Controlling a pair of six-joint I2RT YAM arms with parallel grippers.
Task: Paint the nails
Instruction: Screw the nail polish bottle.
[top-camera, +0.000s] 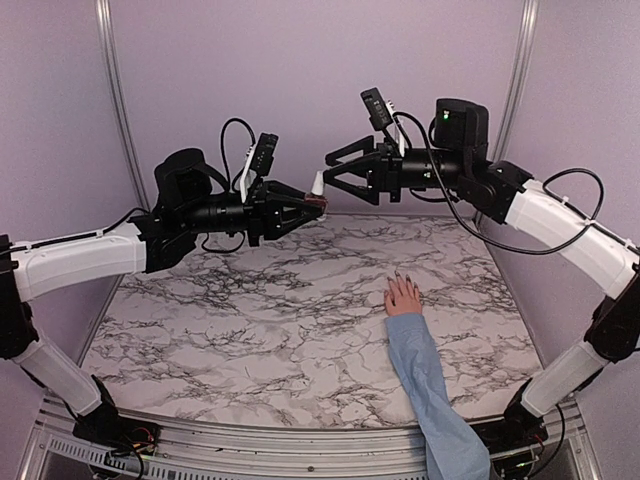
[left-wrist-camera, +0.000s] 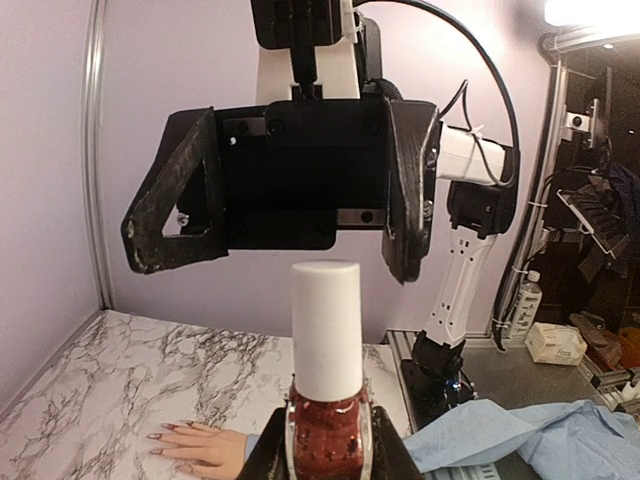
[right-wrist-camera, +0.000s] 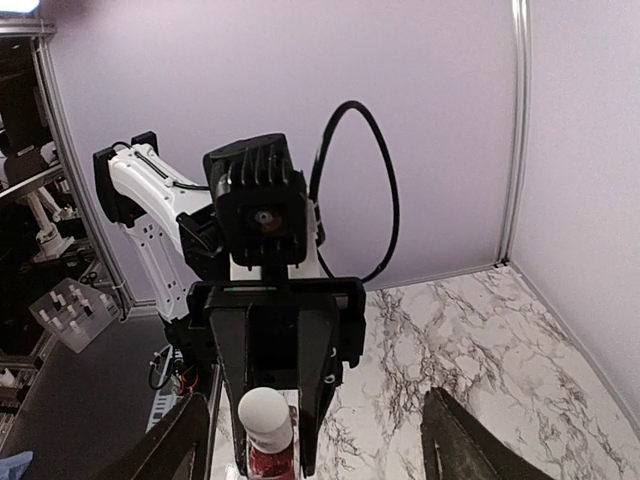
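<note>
A pinkish hand (top-camera: 403, 298) in a light-blue sleeve (top-camera: 430, 380) lies flat on the marble table, its dark nails (top-camera: 397, 276) pointing to the back wall. The nails (left-wrist-camera: 160, 432) also show low in the left wrist view. My left gripper (top-camera: 310, 203) is held high above the table and is shut on a bottle of red polish (left-wrist-camera: 327, 415) with a white cap (left-wrist-camera: 326, 330). My right gripper (top-camera: 335, 172) faces it, open. Its fingers (left-wrist-camera: 405, 200) stand either side of the cap's top, apart from it. In the right wrist view the bottle (right-wrist-camera: 268, 430) sits between my dark fingers (right-wrist-camera: 470, 445).
The marble tabletop (top-camera: 250, 320) lies well below both grippers. Purple walls close in the back and sides. A metal rail (top-camera: 300, 440) runs along the near edge by the arm bases. The sleeved forearm crosses the right front of the table.
</note>
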